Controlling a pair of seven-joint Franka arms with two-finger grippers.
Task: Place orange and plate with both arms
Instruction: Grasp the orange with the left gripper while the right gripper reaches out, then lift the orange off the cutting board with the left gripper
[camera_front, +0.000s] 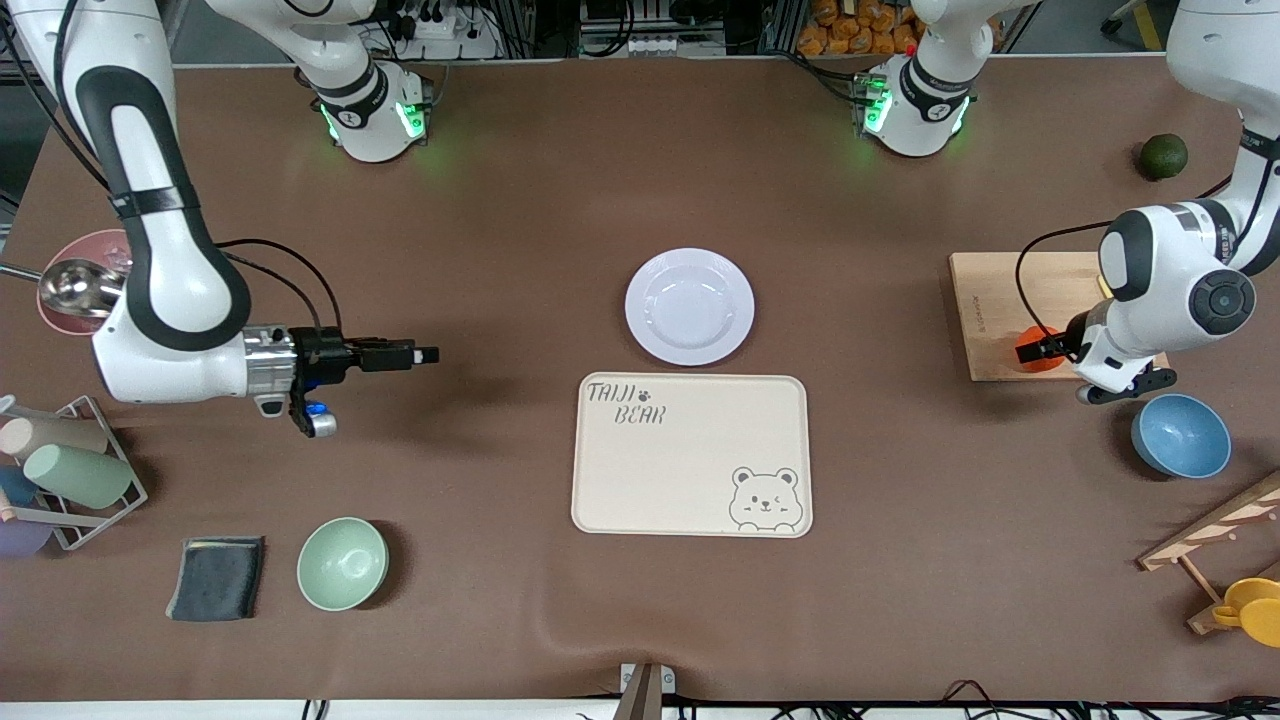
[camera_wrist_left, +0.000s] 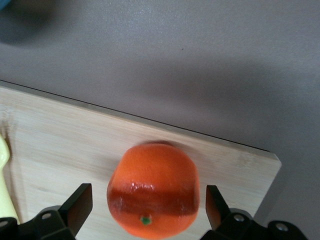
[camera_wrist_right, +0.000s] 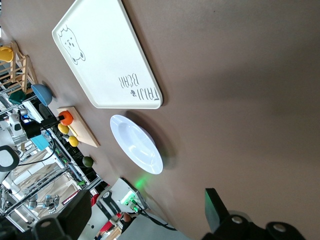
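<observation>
The left gripper (camera_wrist_left: 145, 207) is down at the wooden board (camera_front: 985, 315) at the left arm's end of the table. Its fingers (camera_wrist_left: 80, 202) stand wide apart on either side of the orange (camera_wrist_left: 152, 195), with a gap showing on each side, so nothing is gripped. The orange rests on the board, near the edge nearest the front camera. The plate (camera_front: 689, 306) lies flat at mid-table, at twelve o'clock from the bear tray (camera_front: 690, 455) and just apart from it. The right gripper (camera_front: 425, 354) hangs over bare table at about nine o'clock from the plate, well apart from it, its jaws wide and empty.
</observation>
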